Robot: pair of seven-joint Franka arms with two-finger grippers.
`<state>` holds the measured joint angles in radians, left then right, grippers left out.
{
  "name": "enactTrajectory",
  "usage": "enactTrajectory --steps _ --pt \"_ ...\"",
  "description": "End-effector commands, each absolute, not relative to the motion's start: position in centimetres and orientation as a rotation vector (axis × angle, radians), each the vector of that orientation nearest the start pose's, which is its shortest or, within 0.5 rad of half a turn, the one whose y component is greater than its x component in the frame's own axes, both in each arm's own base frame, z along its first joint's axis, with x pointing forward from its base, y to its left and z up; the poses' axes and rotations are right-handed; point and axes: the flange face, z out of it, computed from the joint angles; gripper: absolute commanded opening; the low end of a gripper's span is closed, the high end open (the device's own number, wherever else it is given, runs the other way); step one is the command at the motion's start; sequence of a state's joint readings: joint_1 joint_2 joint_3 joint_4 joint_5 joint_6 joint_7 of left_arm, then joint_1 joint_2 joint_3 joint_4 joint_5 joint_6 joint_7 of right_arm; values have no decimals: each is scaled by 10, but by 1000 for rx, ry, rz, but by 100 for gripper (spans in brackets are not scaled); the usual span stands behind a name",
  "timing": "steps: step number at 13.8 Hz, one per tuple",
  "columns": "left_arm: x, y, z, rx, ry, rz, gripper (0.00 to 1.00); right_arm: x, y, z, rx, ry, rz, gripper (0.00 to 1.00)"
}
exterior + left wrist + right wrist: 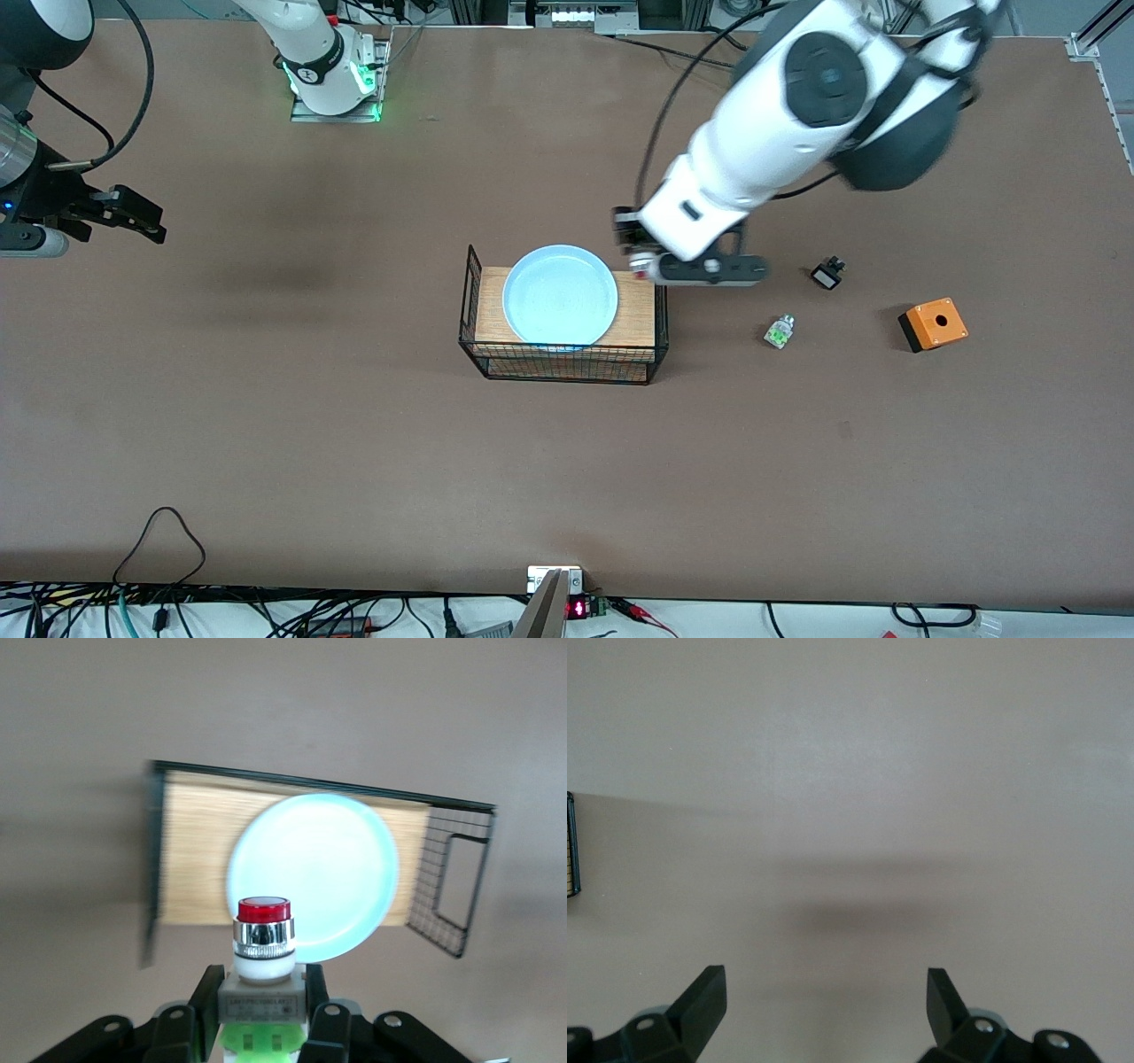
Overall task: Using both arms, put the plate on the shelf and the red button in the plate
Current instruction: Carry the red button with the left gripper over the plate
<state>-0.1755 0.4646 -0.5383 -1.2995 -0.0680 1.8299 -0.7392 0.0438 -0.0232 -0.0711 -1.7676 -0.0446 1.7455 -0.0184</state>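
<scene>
Left end effector (260, 1028) grips the red button (262, 943) over the rack's (562, 363) edge — best lowered gently, upright, onto the plate (560, 295); right end effector (826, 1005) waits wide.

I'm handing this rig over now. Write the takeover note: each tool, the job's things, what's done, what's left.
Left tool: shut on the red button, in the air by the wire rack's end toward the left arm.
Right tool: open, waiting over bare table at its own end.
Plate: on the rack's wooden top.
Done: plate placed, button picked up.
Left: set the button down.
</scene>
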Motion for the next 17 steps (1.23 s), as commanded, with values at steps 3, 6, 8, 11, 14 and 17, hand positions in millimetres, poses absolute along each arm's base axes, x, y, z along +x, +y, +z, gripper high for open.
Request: enactTrajectory --steps 3,6,8,11,14,17 --pt "574 -455 446 -3461 -101 170 12 557 -18 564 -3175 -9 4 100" --pt "586 -461 399 -3416 -47 61 13 557 -18 563 -3175 -9 9 100" --pt "590 -462 379 -3377 -9 16 16 557 -18 564 -3177 -9 6 100" --pt "588 -460 365 -3361 12 46 18 557 -18 563 -3177 -9 9 100" --pt "584 -458 360 -3345 3 75 99 557 -18 563 -3177 -9 9 100" --pt "585 -453 390 -3359 -7 22 100 557 -18 563 -3175 -9 9 100"
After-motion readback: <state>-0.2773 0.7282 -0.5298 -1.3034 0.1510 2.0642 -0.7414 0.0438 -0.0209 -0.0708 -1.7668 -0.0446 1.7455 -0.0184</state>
